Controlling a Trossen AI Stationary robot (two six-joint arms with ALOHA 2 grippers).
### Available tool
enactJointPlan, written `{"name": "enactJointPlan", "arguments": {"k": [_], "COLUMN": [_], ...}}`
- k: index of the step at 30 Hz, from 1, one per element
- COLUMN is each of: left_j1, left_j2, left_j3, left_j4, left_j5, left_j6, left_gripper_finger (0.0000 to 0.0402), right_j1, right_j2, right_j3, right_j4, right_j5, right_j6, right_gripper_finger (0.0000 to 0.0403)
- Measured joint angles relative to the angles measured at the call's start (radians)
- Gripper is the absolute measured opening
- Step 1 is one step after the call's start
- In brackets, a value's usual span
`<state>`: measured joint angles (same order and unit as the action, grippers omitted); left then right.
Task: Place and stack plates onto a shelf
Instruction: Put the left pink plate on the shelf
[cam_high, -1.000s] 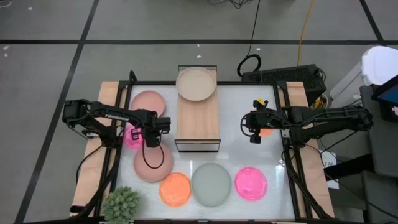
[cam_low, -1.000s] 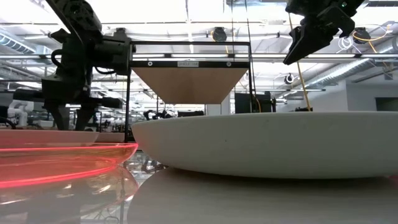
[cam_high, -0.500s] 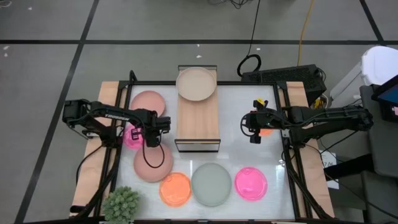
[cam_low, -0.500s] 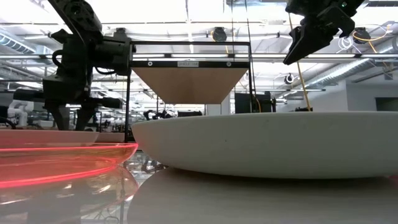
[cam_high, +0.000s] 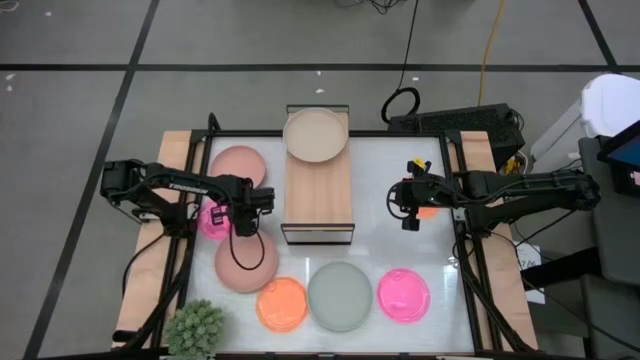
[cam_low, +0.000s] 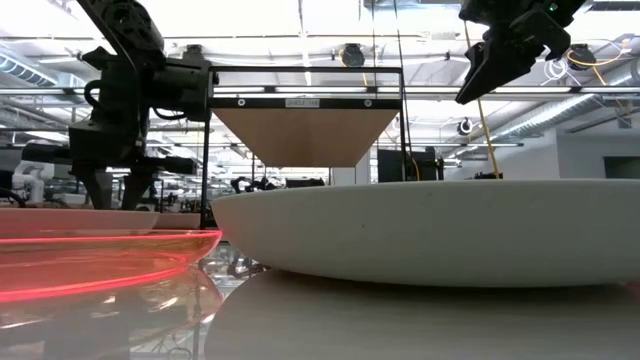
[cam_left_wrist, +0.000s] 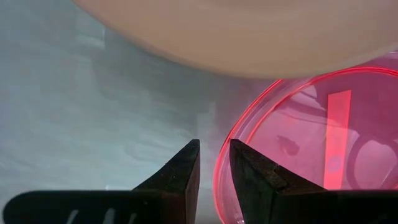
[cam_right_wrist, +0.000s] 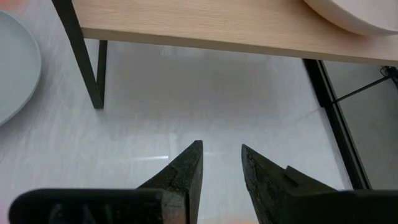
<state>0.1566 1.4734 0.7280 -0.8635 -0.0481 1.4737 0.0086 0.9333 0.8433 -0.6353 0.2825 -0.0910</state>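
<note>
A glossy white table (cam_high: 400, 175) stands on grey black-lined floor (cam_high: 250, 35).

**Colours on the counter**

Counter (cam_high: 400, 160): glossy white, black-framed. Shelf (cam_high: 318, 195): light wood on black frame, carrying a beige plate (cam_high: 316, 134). Beside the black left hand (cam_high: 238, 226): translucent hot pink plate (cam_high: 211, 220), two dusty pink plates (cam_high: 236, 164) (cam_high: 246, 265). Farther off: orange plate (cam_high: 281, 303), pale green plate (cam_high: 340, 295), second hot pink plate (cam_high: 403, 295), spiky green plant ball (cam_high: 196, 329). Right hand (cam_high: 409, 220): black, something orange beside it.
</note>
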Motion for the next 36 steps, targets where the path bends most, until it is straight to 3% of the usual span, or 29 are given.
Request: {"name": "enactJointPlan", "arguments": {"k": [6, 16, 36], "left_j1": [0.0, 0.0, -0.001], "left_j2": [0.0, 0.0, -0.07], "left_j3": [0.0, 0.0, 0.032], "left_j4": [0.0, 0.0, -0.015], "left_j5": [0.004, 0.005, -0.147], "left_j6": [-0.002, -0.043, -0.11], "left_gripper_finger": [0.0087, 0.0018, 0.0014], "right_j1": [0.0, 0.0, 0.0], "right_j2": [0.0, 0.0, 0.0], "right_j3": [0.0, 0.0, 0.0], "right_j4": [0.004, 0.017, 0.018], "right_j5": [0.0, 0.0, 0.0], "right_j6": [0.0, -0.003, -0.003], "right_gripper_finger": [0.0093, 0.0093, 0.0093]}}
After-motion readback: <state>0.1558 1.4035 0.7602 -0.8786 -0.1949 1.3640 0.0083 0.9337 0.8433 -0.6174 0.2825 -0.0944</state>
